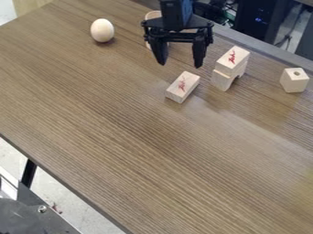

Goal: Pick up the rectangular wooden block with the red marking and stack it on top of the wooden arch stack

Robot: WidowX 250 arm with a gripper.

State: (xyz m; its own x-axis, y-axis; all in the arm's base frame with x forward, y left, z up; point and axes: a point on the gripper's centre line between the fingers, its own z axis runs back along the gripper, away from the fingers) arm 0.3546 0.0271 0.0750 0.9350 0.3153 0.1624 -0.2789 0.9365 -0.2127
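Black gripper (180,64) hangs over a wood-grain table (122,137), fingers spread wide w/ nothing btwn them, close to a lone block (183,87) marked in red. The block lies flat, apart from the other pieces, just toward the camera from the fingertips; exact height above the tabletop is hard to tell. For a clean grip, the wrist likely needs a slight turn so the pads meet the block's long sides, centered, then a straight, slow drop w/ equal clearance each side. Coming in off-center could skid or spin it; a wide swing toward the stack risks a bump. There, a marked top block (233,59) sits on an arched block (229,78), w/ a holed cube (294,80) farther right. A ball (102,30) rests upper left; a pale round item (153,15) is partly hidden behind the gripper. Beyond the table's far edge: dark equip. (269,18) & cables. Near side, lower left: a table leg (28,172), pale floor (58,194) & a dark metal panel (30,219).
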